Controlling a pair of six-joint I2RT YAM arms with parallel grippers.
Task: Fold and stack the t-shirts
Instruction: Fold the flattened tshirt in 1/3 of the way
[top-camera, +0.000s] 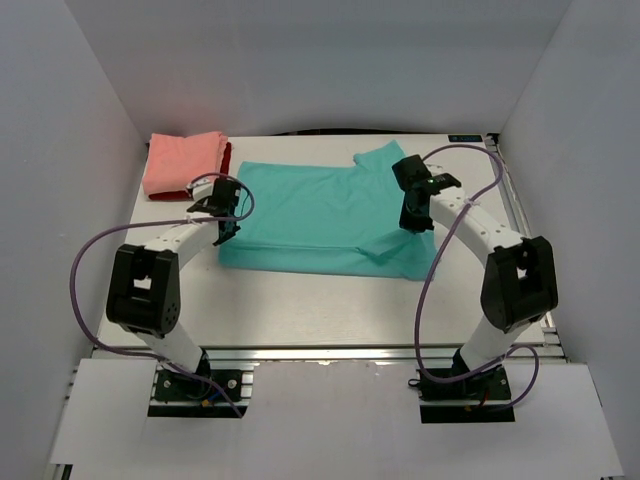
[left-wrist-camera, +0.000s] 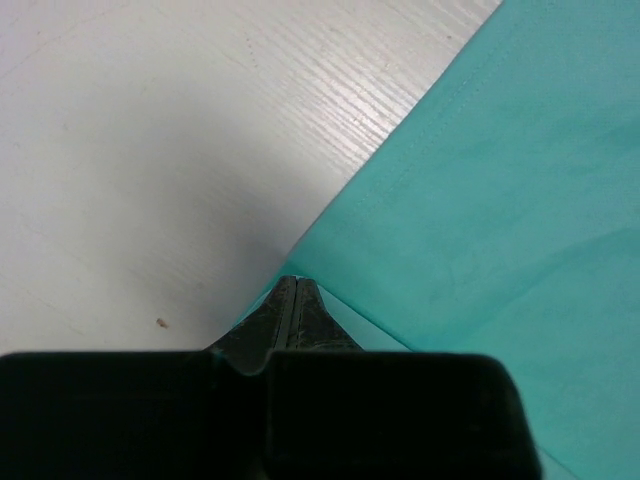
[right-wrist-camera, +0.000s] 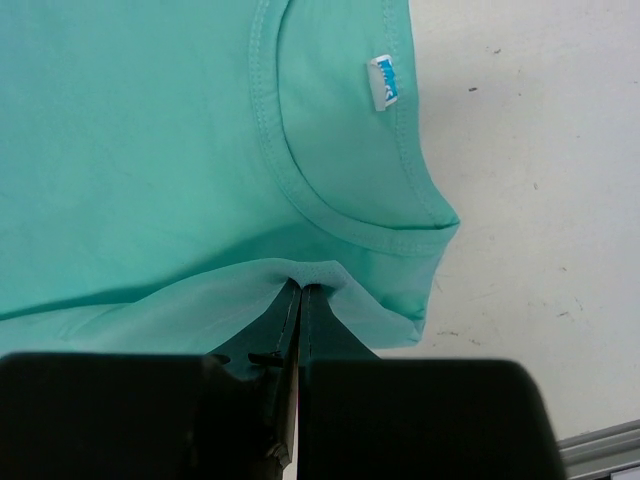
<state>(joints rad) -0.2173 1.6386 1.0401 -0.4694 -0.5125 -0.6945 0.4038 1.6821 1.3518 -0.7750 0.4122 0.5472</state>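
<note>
Teal-turquoise t-shirt (top-camera: 310, 215) lies spread flat across the middle of the bench (top-camera: 300, 305), well clear of the near edge where both arms are bolted; its near hem runs almost straight from left to right, with a small raised fold close to its near right corner.

At the shirt's left edge we see the left gripper (top-camera: 226, 230), tilted down onto the cloth; from the left wrist its fingers (left-wrist-camera: 290, 310) are pressed together with no gap, and a corner of teal fabric is pinched between them, the stitched edge running away over bare bench.

At the right side the right gripper (top-camera: 411, 222) points down at the neck end; from the right wrist it (right-wrist-camera: 300, 300) is closed tight on a pinch of fabric just beside the collar (right-wrist-camera: 340, 215), which puckers up around the tips; a small white and blue label (right-wrist-camera: 385, 82) sits inside the neckline.

Farther back, one sleeve (top-camera: 380, 157) sticks out toward the far right.

At the far left corner a salmon-pink t-shirt (top-camera: 183, 163) sits folded, resting on a dark red t-shirt (top-camera: 227, 158) of which only a strip shows; this stack lies just beside the teal shirt's far left corner.
</note>
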